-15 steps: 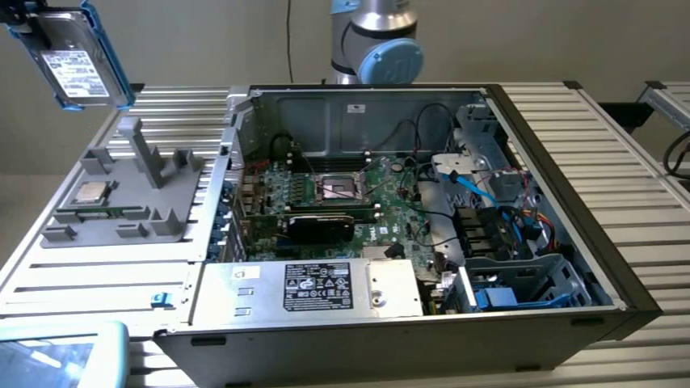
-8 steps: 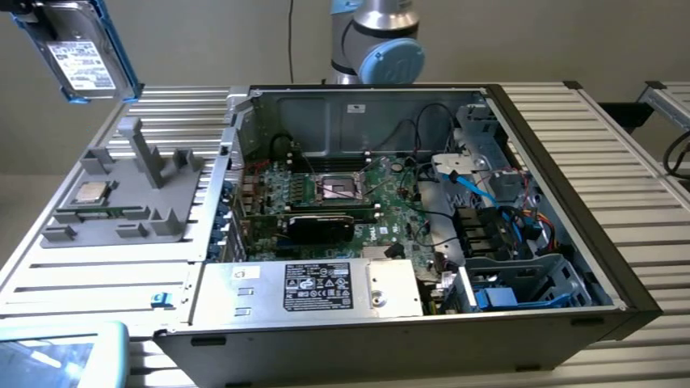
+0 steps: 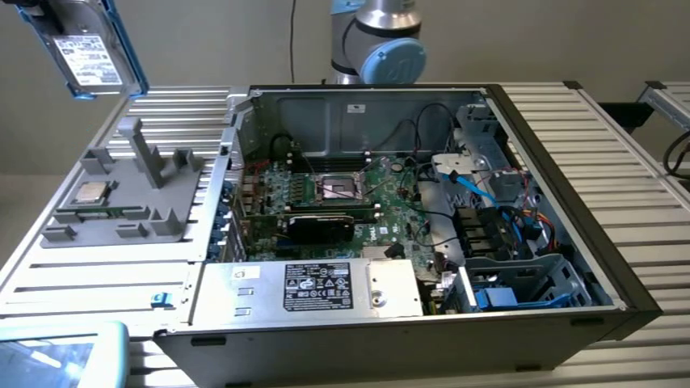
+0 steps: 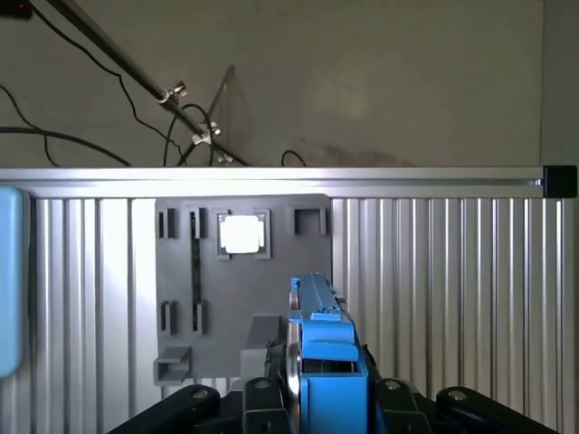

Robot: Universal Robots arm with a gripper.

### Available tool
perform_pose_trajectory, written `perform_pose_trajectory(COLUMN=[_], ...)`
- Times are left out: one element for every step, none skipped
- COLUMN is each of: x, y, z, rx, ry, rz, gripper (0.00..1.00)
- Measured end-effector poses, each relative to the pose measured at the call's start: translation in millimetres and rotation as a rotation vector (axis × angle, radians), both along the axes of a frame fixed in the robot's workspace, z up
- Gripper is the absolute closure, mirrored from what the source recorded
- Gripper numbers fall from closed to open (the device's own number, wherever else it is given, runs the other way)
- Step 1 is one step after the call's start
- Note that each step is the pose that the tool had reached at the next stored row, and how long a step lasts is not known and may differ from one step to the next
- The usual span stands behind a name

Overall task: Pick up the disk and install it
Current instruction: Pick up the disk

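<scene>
The disk, a silver drive with a white label in a bright blue carrier, hangs high in the air at the exterior view's far left. It is above the grey holder tray. In the wrist view the disk shows edge-on, upright, with my gripper shut on it. A black finger presses it from each side. The grey holder tray lies below, well apart from the disk.
The open computer case fills the middle of the table, with a motherboard, cables and a blue drive bay at its front right. A silver box with a black label sits at the case front. A small CPU chip rests on the tray.
</scene>
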State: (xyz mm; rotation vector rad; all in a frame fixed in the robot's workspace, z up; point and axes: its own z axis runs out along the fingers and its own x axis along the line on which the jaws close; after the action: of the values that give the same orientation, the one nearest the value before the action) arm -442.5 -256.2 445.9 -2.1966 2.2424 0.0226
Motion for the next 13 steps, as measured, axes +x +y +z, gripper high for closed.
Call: perform_pose_trajectory(x=[1.8, 3.6, 5.5, 7.4, 9.3, 11.2, 13.2, 15.3, 17.6, 19.8, 22.2, 24.4, 26.8], y=[-0.7, -1.3, -2.0, -2.6, -3.3, -3.9, -4.7, -5.5, -6.3, -7.1, -7.9, -8.8, -9.5], z=[1.1, 2.3, 3.4, 4.5, 5.8, 7.0, 8.2, 9.6, 11.1, 12.6, 14.1, 15.5, 17.1], rx=[0.0, 0.0001, 0.0002, 0.0002, 0.0003, 0.0003, 0.0004, 0.0005, 0.0005, 0.0006, 0.0008, 0.0008, 0.0007], ry=[0.0, -0.0001, -0.0004, -0.0004, -0.0005, -0.0005, -0.0006, -0.0006, -0.0005, -0.0006, -0.0007, -0.0008, -0.0006], rz=[0.0, 0.0, 0.0, 0.0, 0.0, 0.0, 0.0, 0.0, 0.0, 0.0, 0.0, 0.0, 0.0], gripper=[0.63, 0.63, 0.63, 0.63, 0.63, 0.63, 0.63, 0.63, 0.63, 0.63, 0.63, 0.63, 0.63])
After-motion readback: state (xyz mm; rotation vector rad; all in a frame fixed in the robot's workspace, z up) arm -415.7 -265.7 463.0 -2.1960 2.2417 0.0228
